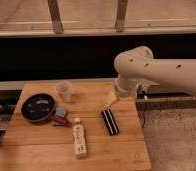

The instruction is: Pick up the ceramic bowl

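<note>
The ceramic bowl (38,106) is round, shallow, dark and glossy, with faint light marks inside. It sits on the left part of the wooden table (51,155). My white arm (156,70) reaches in from the right and bends down over the table's right half. My gripper (110,101) hangs at its end, well to the right of the bowl and apart from it. A black ribbed oblong piece (109,121) lies just below the gripper.
A small translucent plastic cup (64,91) stands behind and right of the bowl. A small red and blue packet (60,117) lies against the bowl's right side. A white bottle (79,140) lies toward the front. A dark wall and rail run behind the table.
</note>
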Robot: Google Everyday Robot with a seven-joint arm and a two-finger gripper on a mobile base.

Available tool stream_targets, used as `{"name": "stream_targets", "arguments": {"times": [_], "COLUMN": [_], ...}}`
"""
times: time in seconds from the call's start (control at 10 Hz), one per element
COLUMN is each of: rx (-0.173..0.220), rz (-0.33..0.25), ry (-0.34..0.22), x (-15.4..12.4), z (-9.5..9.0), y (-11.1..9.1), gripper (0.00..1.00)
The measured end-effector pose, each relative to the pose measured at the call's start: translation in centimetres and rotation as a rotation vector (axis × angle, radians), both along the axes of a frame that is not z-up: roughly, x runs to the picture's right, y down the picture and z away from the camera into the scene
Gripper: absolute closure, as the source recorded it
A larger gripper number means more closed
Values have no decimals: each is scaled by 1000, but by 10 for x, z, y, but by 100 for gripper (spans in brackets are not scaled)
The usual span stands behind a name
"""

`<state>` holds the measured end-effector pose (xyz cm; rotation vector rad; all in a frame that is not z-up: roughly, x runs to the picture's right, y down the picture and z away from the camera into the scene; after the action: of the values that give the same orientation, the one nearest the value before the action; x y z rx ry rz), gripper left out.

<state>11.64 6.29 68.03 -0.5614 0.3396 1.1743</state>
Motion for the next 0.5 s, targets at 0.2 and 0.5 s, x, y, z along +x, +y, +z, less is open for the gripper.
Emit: {"name": "stream_targets", "arguments": {"times": [0.2, 0.5], "rx": [0, 7], "rz": [0, 10], "ry": [0, -18], "x": [0, -5], "z": [0, -1], "y": [0, 0], "gripper": [20, 20]}}
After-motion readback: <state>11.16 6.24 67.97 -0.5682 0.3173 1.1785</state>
